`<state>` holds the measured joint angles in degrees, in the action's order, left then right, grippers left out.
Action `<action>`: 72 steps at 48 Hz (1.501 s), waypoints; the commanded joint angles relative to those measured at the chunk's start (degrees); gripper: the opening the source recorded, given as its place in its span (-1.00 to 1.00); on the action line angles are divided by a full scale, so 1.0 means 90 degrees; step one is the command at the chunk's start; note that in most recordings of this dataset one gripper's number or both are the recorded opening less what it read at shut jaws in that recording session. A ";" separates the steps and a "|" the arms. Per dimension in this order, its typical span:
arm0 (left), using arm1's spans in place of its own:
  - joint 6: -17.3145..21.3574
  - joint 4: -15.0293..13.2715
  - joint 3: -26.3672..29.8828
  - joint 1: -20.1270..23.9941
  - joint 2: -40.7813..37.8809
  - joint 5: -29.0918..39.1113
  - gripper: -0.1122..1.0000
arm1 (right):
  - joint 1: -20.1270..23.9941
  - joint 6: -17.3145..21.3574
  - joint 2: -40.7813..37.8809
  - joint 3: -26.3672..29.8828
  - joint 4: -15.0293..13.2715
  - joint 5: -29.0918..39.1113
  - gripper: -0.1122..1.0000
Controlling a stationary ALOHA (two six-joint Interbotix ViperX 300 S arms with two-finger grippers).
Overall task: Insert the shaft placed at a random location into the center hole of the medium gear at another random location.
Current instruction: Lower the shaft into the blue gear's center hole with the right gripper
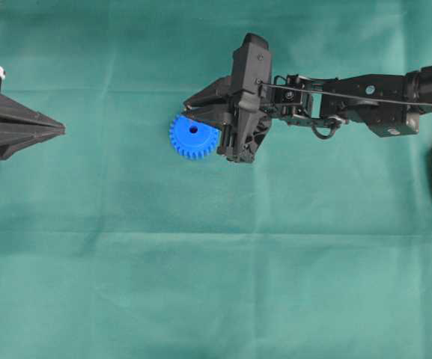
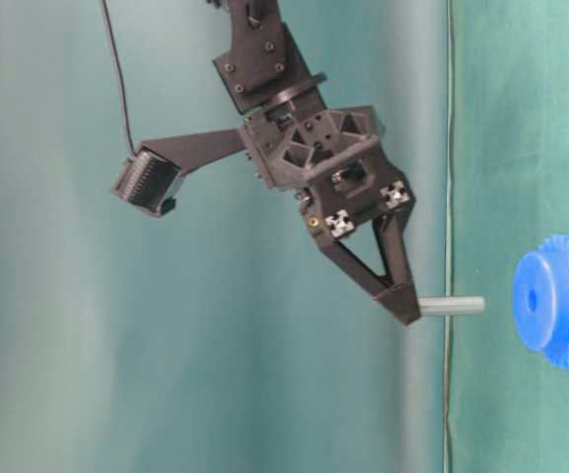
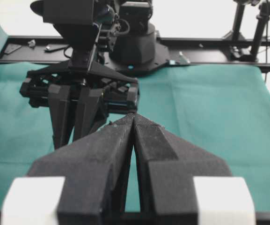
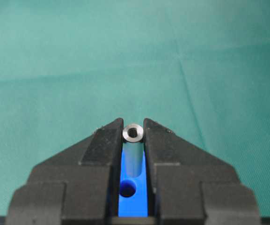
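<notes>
Above a green cloth (image 1: 126,284) with wide bare stretches on every side, the right gripper (image 4: 134,140) pinches the shaft (image 4: 134,133) between its fingertips, the pin pointing at the cloth from above and hanging clear of the gear (image 1: 193,137) in the table-level view. The blue gear lies flat near the middle of the cloth, well away from any edge, its center hole (image 1: 194,129) uncovered from overhead. The gripper's body overlaps the gear's right rim there, and the pin itself cannot be made out in that view. In the right wrist view the shaft, a blue strip and the hole show between the fingers. The left gripper (image 1: 60,131) rests at the left border, its jaws pressed together on nothing and its arm cut off by the frame.
</notes>
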<state>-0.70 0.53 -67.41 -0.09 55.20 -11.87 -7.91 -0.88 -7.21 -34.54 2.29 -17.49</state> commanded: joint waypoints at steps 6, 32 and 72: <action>-0.0010 0.0010 0.0146 0.0010 -0.0059 -0.0029 -0.80 | 0.0049 0.0020 0.0205 0.0059 0.0010 0.0000 -0.56; -0.0010 0.0010 0.0146 0.0020 -0.0059 -0.0029 -0.80 | 0.0088 0.0059 -0.0381 0.0078 0.0029 -0.0254 -0.56; -0.0010 0.0010 0.0137 0.0068 -0.0059 -0.0029 -0.80 | 0.0088 0.0059 -0.0830 0.0020 0.0195 -0.0430 -0.56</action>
<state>-0.70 0.53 -67.41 0.35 55.11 -11.78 -7.12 -0.88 -15.73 -34.89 3.78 -20.74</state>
